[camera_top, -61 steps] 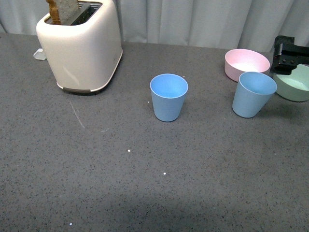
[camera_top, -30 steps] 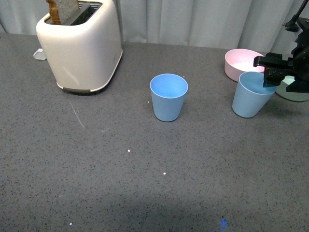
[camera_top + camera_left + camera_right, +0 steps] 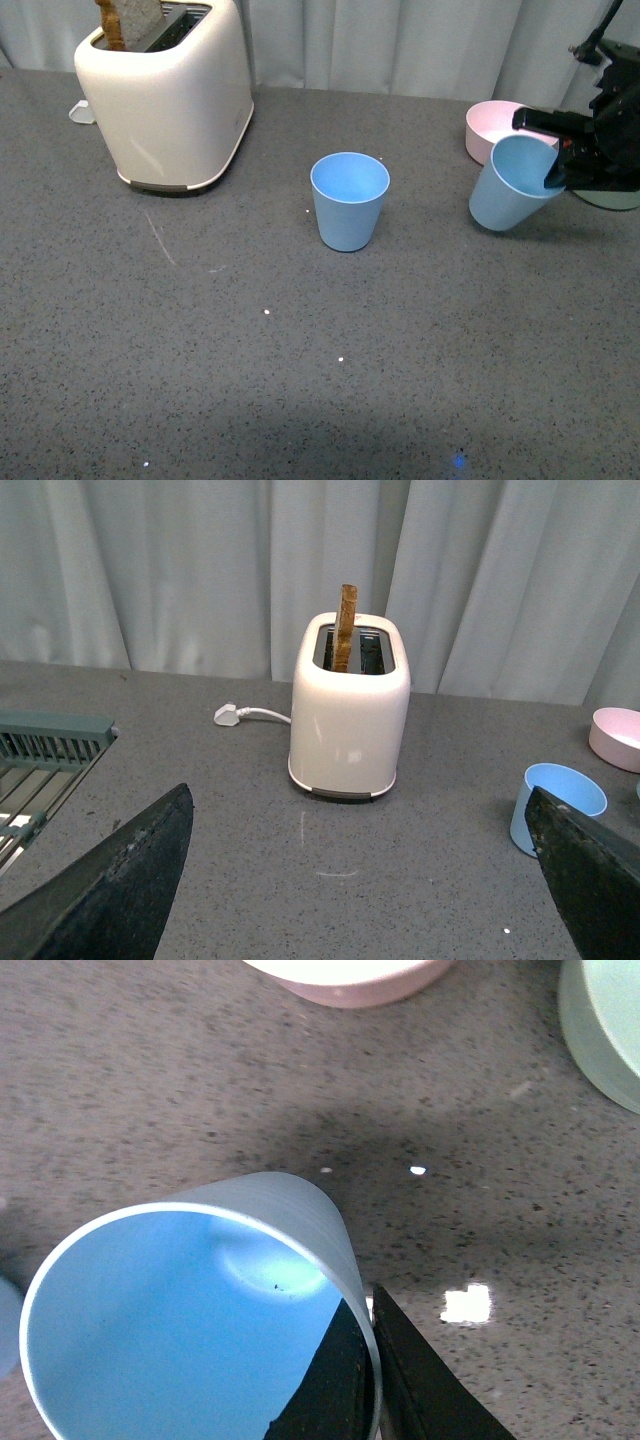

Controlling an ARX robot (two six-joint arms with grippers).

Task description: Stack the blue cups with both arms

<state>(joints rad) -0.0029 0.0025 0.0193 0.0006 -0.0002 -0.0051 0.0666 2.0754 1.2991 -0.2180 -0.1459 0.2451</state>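
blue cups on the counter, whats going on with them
The right pincer grips the rim of the right-hand blue cup, one finger inside and one outside, and the cup is tilted beside the pink bowl. The other blue cup stands upright in the middle of the counter, untouched. The left pincer is open, holding nothing. The cups are not yet stacked.

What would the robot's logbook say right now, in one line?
right gripper: shut on right blue cup rim, cup tilted | left gripper: open, empty | centre blue cup: upright, untouched
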